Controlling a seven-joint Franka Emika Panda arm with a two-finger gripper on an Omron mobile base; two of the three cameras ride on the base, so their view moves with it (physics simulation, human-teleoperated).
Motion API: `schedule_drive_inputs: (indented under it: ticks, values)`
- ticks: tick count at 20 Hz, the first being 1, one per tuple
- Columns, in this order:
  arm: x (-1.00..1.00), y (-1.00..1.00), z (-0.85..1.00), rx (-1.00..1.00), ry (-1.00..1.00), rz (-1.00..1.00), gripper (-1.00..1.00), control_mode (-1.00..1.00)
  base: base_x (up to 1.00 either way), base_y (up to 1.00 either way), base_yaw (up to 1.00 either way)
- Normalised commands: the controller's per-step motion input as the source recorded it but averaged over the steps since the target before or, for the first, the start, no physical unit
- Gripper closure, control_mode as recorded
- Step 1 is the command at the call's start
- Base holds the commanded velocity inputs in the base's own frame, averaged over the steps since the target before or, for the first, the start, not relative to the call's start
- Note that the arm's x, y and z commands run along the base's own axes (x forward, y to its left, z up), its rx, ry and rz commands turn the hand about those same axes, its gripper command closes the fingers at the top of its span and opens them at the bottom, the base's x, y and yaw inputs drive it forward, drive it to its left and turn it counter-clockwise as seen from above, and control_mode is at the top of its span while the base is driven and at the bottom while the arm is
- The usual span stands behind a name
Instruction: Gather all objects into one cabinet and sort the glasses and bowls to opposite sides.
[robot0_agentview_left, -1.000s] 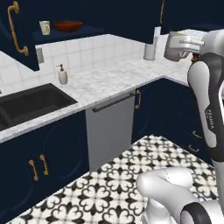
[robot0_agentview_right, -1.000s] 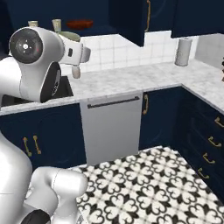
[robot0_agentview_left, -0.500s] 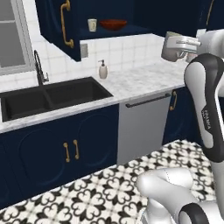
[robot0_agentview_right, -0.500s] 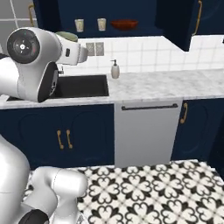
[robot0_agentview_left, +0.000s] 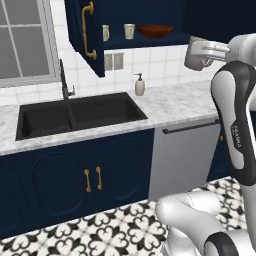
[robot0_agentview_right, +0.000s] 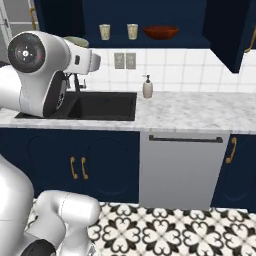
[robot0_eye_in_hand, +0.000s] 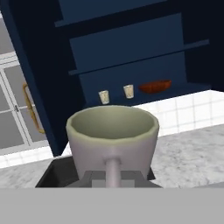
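Pincer (robot0_agentview_left: 214, 50): raised high at the end of the white arm, closed on the handle of the mug – fingertips themselves hidden behind it in the hand view.
Mug (robot0_eye_in_hand: 113, 134): grey-beige, upright, mouth open to the camera, handle turned toward the hand; carried in the air, level with the cabinet's bottom shelf in the left base view, off to the right of it.
Cabinet (robot0_agentview_right: 150, 15): dark navy wall unit above the bench, standing open, shelves visible inside.
Cabinet door (robot0_agentview_left: 82, 35): swung out to the left, long golden bar handle on its face.
Left cup (robot0_agentview_right: 104, 31): small, cream, brownish marks; upright on the bottom shelf, left part.
Right cup (robot0_agentview_right: 132, 31): same kind, just beside the first, apart from it.
Bowl (robot0_agentview_right: 161, 32): wide, shallow, red-brown – on the same shelf, to the right of the two cups, apart from them.
Soap dispenser (robot0_agentview_left: 140, 85): cream, pump top, on the bench against the tiled wall, below the cups.
Bench (robot0_agentview_right: 200, 112): marbled white top over navy cupboards.
Sink (robot0_agentview_left: 75, 114): black double basin set in the bench, dark tap behind it.
Dishwasher (robot0_agentview_right: 180, 170): grey front with a dark bar handle, under the bench right of the sink.
Floor (robot0_agentview_right: 165, 232): black-and-white patterned tile.
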Motion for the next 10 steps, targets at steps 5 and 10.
schedule_drive_inputs:
  ticks: [5, 10]
  values:
    - [0.0, 0.0, 0.0, 0.0, 0.0, 0.0, 1.0, 1.0, 0.19, -0.47, 0.33]
    - [0.0, 0.0, 0.0, 0.0, 0.0, 0.0, 1.0, 1.0, 0.25, -0.43, 0.26]
